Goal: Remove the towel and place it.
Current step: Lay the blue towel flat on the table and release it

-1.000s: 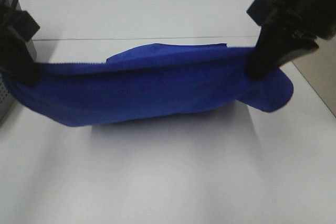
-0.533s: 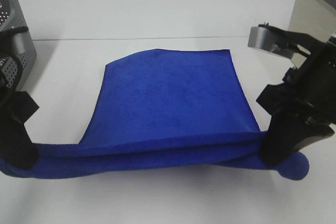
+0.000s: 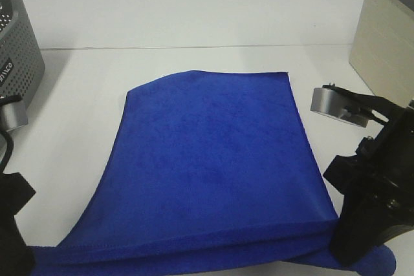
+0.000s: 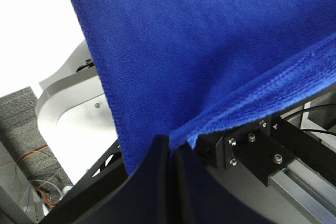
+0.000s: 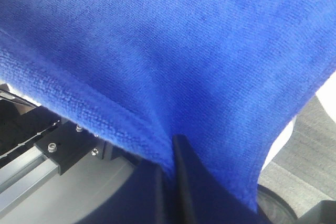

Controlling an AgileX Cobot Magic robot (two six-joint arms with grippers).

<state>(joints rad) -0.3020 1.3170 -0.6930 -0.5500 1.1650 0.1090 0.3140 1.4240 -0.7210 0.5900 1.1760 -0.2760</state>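
blue towel [image 3: 210,159] lying spread out on the table [image 3: 194,17], near edge held just off the table, left gripper [image 4: 171,153] pinching one corner tight, right gripper [image 5: 169,156] pinching the other

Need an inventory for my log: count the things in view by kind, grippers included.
Blue towel: 1
Grey perforated basket: 1
Beige box: 1
Grippers: 2, the left gripper and the right gripper, each shut on the towel
Total: 5
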